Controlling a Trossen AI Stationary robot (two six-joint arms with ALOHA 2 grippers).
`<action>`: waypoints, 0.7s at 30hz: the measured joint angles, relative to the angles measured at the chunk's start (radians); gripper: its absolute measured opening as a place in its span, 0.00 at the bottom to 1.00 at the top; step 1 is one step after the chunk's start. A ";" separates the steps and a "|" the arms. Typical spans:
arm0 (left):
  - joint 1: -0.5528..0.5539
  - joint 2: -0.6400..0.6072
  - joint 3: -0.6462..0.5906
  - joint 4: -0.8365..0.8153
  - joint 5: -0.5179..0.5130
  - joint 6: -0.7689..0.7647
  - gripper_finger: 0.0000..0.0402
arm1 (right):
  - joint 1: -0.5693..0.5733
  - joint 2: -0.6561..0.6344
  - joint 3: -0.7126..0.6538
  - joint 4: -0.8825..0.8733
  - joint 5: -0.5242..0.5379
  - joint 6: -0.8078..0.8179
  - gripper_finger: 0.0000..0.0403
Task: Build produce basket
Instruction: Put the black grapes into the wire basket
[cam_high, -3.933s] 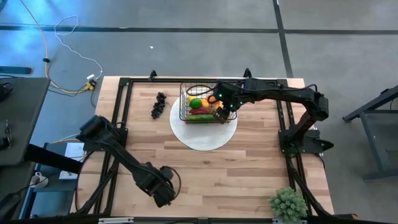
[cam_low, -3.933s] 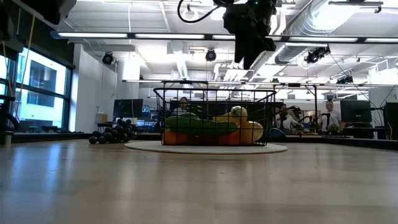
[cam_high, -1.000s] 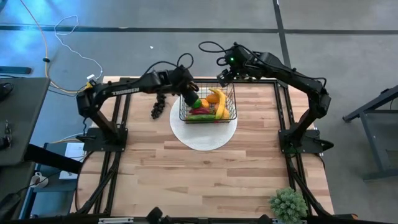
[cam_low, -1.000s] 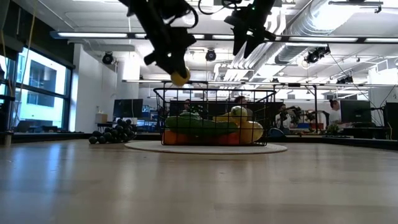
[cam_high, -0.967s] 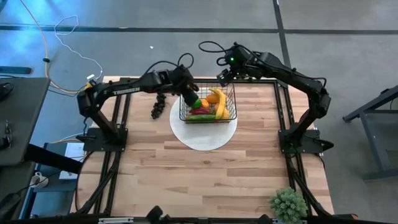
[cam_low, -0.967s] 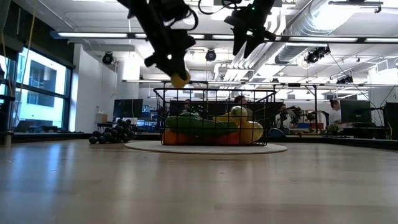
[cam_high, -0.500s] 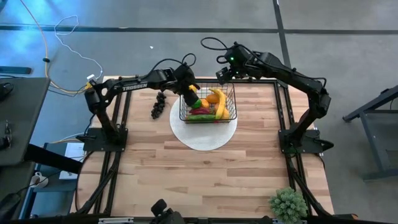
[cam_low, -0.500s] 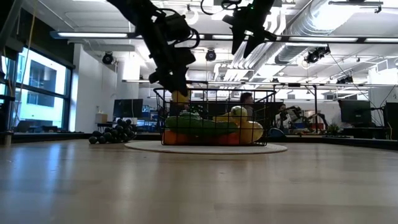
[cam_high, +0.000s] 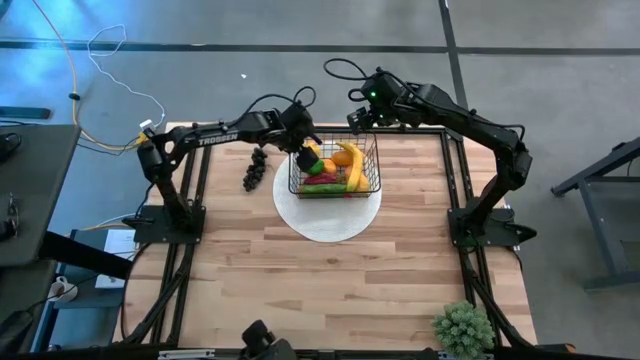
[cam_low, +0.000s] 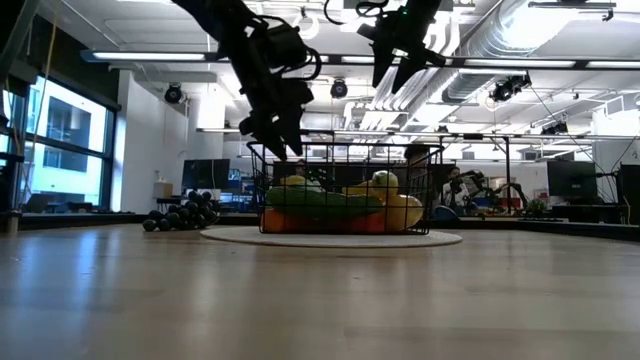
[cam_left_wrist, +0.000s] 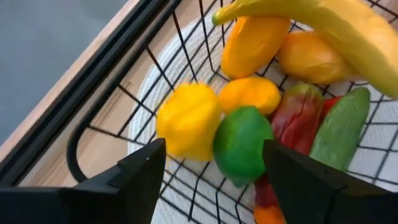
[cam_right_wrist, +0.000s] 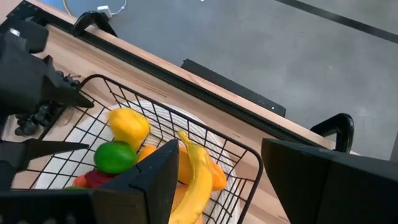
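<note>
The black wire basket (cam_high: 335, 168) stands on a flat white disc (cam_high: 327, 212) at the table's far middle. It holds a banana (cam_high: 352, 165), a lime (cam_left_wrist: 241, 143), orange, red and green pieces, and a yellow lemon (cam_left_wrist: 188, 121) lying in its far left corner. My left gripper (cam_left_wrist: 213, 144) hangs open just above that lemon (cam_low: 292, 182), touching nothing. My right gripper (cam_right_wrist: 220, 146) hovers open, high over the basket's far rim (cam_high: 362, 116). The dark grapes (cam_high: 256, 170) lie on the bare wood left of the basket.
A bushy green plant (cam_high: 463, 327) stands at the near right corner. Black frame rails (cam_high: 200, 160) run along the table's left, right and far sides. The near half of the wooden table (cam_high: 330, 290) is mostly bare. People sit in the room behind (cam_low: 415, 160).
My left gripper has come over toward the basket's far left corner, carrying the lemon at its fingertips. The lemon has left the fingers and now lies inside the basket on the other pieces. My right gripper has risen above the far rim.
</note>
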 joint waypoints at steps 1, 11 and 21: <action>0.000 0.000 0.011 -0.019 0.002 0.001 0.64 | 0.000 0.000 0.000 0.000 0.000 0.000 0.52; 0.032 -0.049 0.119 -0.217 -0.006 0.033 0.63 | 0.000 0.000 0.000 0.000 0.000 -0.003 0.52; 0.126 -0.135 0.058 -0.334 -0.009 -0.005 0.63 | -0.001 0.000 0.000 -0.001 0.005 -0.011 0.52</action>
